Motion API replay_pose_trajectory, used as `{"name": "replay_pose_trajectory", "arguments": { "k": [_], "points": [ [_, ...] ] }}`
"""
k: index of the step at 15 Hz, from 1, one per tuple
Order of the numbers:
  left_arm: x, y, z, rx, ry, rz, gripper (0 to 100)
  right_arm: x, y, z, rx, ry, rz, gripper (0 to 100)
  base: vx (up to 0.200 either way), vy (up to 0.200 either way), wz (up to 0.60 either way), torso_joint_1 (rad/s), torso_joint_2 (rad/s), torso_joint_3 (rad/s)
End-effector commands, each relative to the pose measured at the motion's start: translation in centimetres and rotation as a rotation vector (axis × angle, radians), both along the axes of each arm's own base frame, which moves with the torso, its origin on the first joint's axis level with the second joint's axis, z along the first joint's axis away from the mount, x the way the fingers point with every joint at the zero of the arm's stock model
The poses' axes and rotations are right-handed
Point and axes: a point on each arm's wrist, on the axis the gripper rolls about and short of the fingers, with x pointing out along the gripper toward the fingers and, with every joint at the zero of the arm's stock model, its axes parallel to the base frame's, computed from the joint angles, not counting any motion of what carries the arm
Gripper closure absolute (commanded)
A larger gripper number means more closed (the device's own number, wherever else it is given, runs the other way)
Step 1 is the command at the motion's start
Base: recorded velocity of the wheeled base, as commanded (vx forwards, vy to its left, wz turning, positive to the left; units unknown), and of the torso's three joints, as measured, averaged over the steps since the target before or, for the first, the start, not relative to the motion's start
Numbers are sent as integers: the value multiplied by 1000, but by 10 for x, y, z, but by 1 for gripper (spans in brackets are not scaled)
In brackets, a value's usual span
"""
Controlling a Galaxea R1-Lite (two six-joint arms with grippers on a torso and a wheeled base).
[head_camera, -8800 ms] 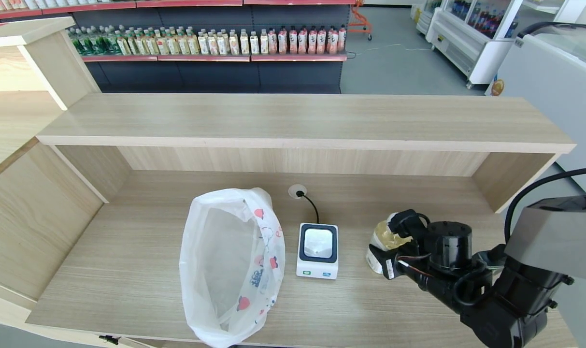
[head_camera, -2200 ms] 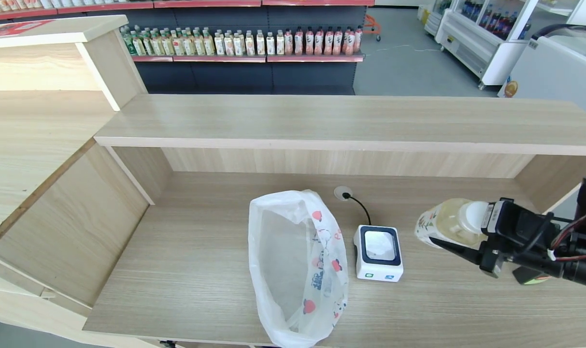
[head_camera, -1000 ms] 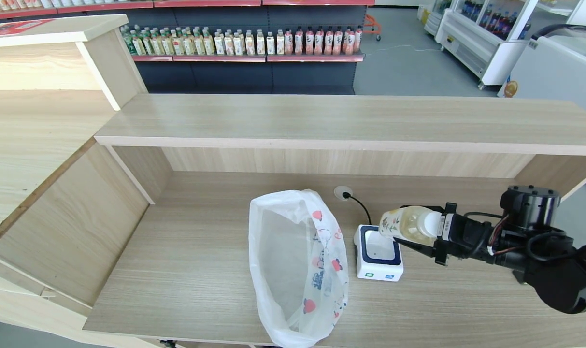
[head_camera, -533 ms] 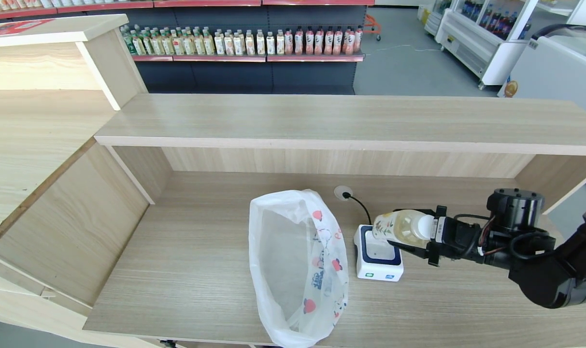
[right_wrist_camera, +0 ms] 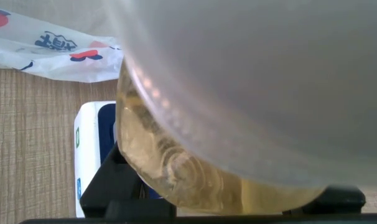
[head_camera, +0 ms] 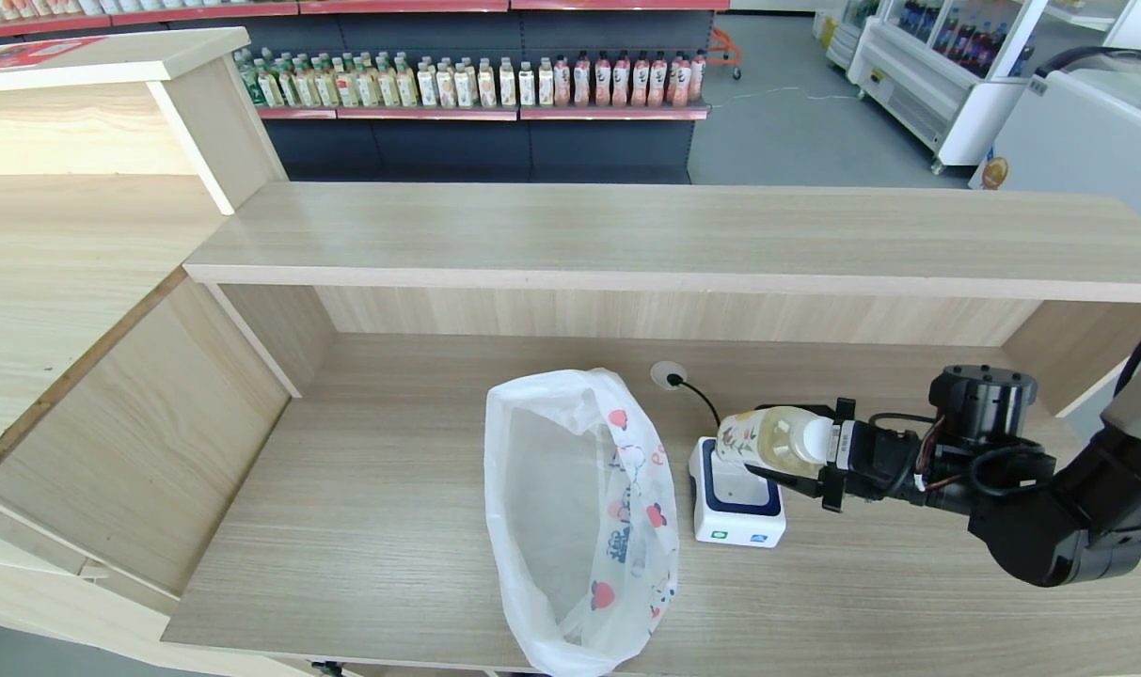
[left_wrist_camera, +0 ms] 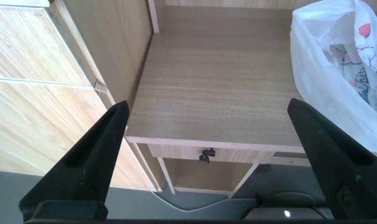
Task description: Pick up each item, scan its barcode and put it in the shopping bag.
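- The right gripper (head_camera: 784, 444) reaches in from the right side of the bench (head_camera: 363, 527), its fingers (head_camera: 779, 476) pinching a bottle (head_camera: 756, 436) at the neck end.
- The bottle lies on its side in the air, white cap toward the wrist and base pointing at the bag (head_camera: 570, 508). It holds a pale yellow drink.
- It hangs just over the scanner (head_camera: 735, 515), above the glass window, not touching it.
- From the right wrist the bottle (right_wrist_camera: 238, 93) looms close, with the scanner (right_wrist_camera: 92, 155) under it and the bag's printed edge (right_wrist_camera: 51, 43) just past that.
- The scanner is a small white box, just right of the bag, with a black cable (head_camera: 697, 395) running to a hole at the back of the bench.
- The bag stands open on the bench, white with red hearts.
- The left gripper (left_wrist_camera: 207, 168) hangs over the front edge of the bench (left_wrist_camera: 219, 93), fingers (left_wrist_camera: 83, 168) spread wide with nothing between them, the bag (left_wrist_camera: 338, 68) off to one side.
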Motion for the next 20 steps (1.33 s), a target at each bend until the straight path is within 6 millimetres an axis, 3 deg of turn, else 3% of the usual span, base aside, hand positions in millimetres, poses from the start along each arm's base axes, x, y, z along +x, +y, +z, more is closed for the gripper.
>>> {"name": "replay_pose_trajectory", "arguments": {
  "k": [1,9,16,19,20],
  "points": [
    [0,0,0,0,0,1,0,1,0,0,0,-2,-2,100,0,0,0,0,0,0],
    [0,0,0,0,0,1,0,10,-1,-8,-15,-16,4,100,0,0,0,0,0,0],
    [0,0,0,0,0,1,0,11,3,-2,-14,-36,13,100,0,0,0,0,0,0],
    [0,0,0,0,0,1,0,7,0,8,3,-40,9,100,0,0,0,0,0,0],
    [0,0,0,0,1,1,0,3,-6,23,64,-4,-23,100,0,0,0,0,0,0]
  ]
}}
